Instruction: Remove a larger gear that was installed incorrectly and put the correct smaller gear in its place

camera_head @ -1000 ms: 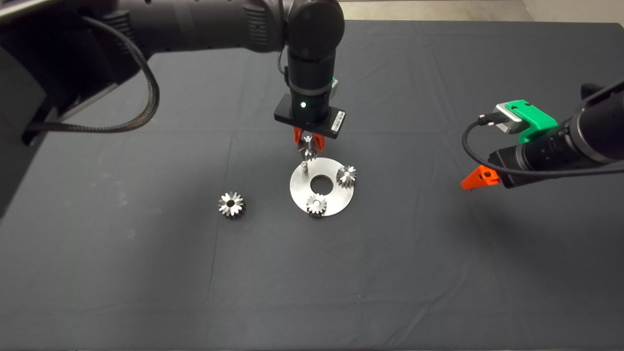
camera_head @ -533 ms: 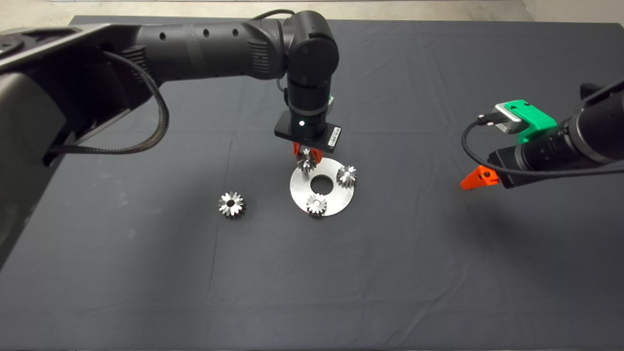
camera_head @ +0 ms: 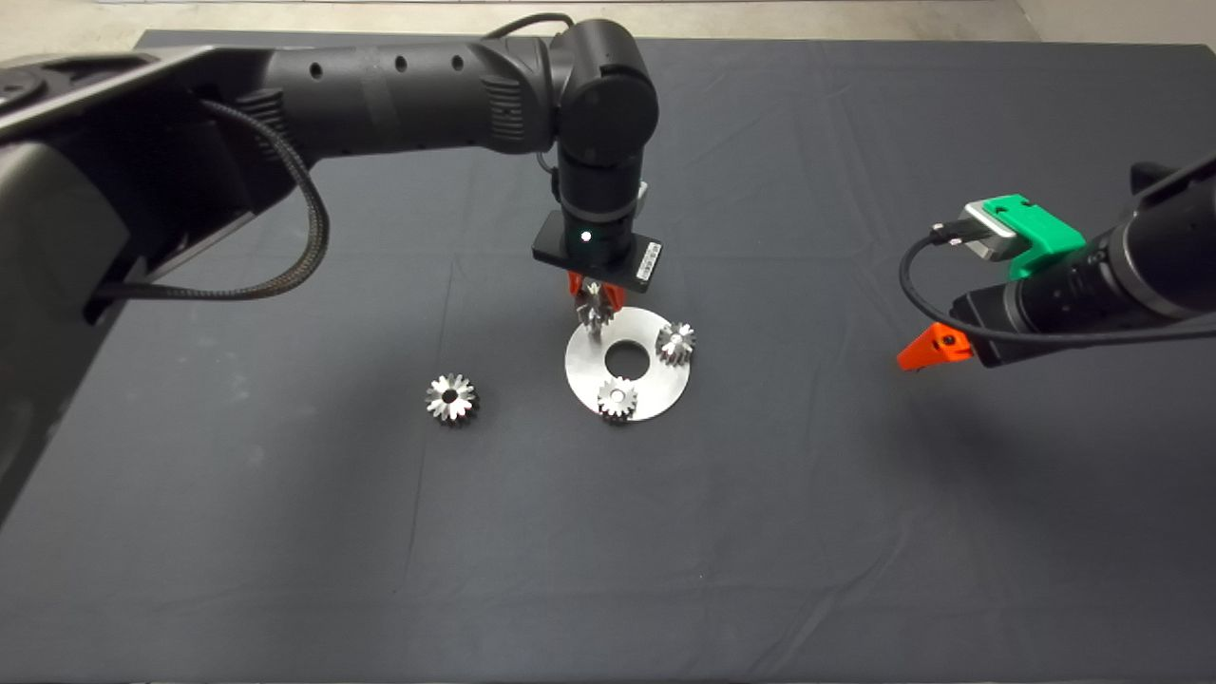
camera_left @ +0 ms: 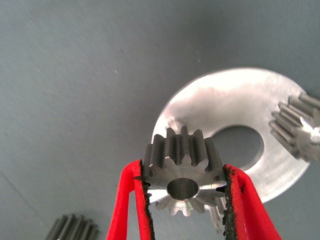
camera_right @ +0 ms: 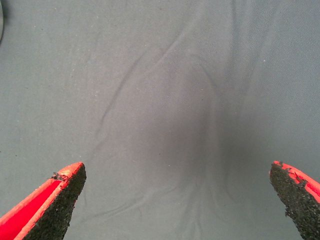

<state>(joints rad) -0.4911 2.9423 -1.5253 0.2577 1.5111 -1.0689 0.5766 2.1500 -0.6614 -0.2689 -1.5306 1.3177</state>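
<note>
Left gripper: clamped on the small silver steel toothed gear, above the round steel plate's far-left rim; seating unclear.
Wide bright steel gear: on dark mat, left of plate.
Right gripper: spread wide near mat's right edge.

Left pincer clamps the smaller gear.
It's above the steel disc, bore facing us.

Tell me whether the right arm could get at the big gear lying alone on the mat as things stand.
Probably not easily. The larger gear lies beyond the round plate, where the left tool holds the smaller gear; the right tool, open, would have to cross them.
</note>
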